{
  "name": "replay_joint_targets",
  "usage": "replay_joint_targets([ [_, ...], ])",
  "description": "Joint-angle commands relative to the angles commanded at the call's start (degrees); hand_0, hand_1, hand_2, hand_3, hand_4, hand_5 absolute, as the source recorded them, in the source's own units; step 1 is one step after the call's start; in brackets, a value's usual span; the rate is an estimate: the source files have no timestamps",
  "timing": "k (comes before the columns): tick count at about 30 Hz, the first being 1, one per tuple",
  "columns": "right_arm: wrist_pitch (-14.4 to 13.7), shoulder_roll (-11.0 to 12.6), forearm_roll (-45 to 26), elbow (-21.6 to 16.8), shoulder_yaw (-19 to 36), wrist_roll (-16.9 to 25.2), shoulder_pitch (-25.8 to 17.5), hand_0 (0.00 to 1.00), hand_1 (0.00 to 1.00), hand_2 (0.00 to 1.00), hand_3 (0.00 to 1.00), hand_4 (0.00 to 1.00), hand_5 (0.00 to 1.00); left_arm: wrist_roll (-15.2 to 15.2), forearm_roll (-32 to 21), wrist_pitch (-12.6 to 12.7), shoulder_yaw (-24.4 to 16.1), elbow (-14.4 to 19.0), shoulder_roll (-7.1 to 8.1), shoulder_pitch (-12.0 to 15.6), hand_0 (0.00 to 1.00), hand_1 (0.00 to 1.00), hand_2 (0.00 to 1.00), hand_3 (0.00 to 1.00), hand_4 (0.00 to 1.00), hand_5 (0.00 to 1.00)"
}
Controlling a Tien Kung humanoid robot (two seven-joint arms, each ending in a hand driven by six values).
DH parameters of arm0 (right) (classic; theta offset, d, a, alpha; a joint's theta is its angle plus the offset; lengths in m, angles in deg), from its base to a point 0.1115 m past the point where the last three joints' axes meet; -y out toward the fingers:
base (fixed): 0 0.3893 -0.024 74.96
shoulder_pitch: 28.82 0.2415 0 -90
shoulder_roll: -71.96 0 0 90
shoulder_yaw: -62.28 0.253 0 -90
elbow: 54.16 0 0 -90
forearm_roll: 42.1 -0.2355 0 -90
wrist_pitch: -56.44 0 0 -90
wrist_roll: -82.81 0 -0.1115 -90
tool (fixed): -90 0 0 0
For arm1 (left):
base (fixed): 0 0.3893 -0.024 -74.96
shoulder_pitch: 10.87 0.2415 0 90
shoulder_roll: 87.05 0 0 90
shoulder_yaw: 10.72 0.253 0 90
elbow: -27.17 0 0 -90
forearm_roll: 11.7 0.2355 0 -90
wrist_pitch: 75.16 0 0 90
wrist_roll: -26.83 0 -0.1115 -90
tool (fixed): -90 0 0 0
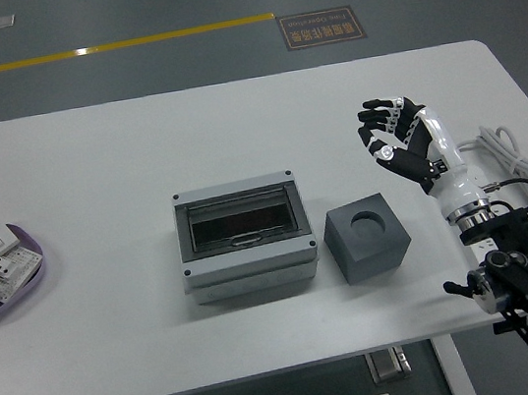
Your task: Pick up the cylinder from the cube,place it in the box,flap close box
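Observation:
A dark grey cube [367, 238] with a round recess [368, 221] in its top stands on the white table, right of centre. No cylinder shows on or above it. Left of it stands a grey box [244, 240], with its dark see-through flap lying down flat over the opening. My right hand [389, 134] hovers above the table, behind and to the right of the cube. Its fingers are loosely bent and hold nothing. It touches neither the cube nor the box. The left arm is out of view.
A purple tray [38, 253] with white parts sits at the table's left edge. A white cable [510, 146] loops on the table by my right forearm. The table's near edge lies just below the box and cube.

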Motion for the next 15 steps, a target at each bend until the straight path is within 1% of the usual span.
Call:
replay_joint_targets([
  [13, -0.1, 0.5, 0.6, -1.0, 1.7, -0.3, -0.2, 0.719, 0.639, 0.585, 0.590, 0.688, 0.083, -0.3, 0.2, -0.3, -0.1, 0.0, -0.26, -0.2, 0.586, 0.617, 0.613, 0.637, 0.676, 0.144],
  [14, -0.1, 0.5, 0.6, -1.0, 1.7, -0.3, -0.2, 0.703, 0.638, 0.588, 0.595, 0.723, 0.066, -0.3, 0.2, -0.3, -0.1, 0.0, -0.24, -0.2, 0.588, 0.616, 0.615, 0.640, 0.689, 0.155],
  [15, -0.1, 0.5, 0.6, -1.0, 1.7, -0.3, -0.2, 0.703, 0.638, 0.588, 0.595, 0.723, 0.066, -0.2, 0.2, -0.2, -0.1, 0.0, -0.22, -0.3, 0.588, 0.616, 0.615, 0.640, 0.689, 0.155],
])
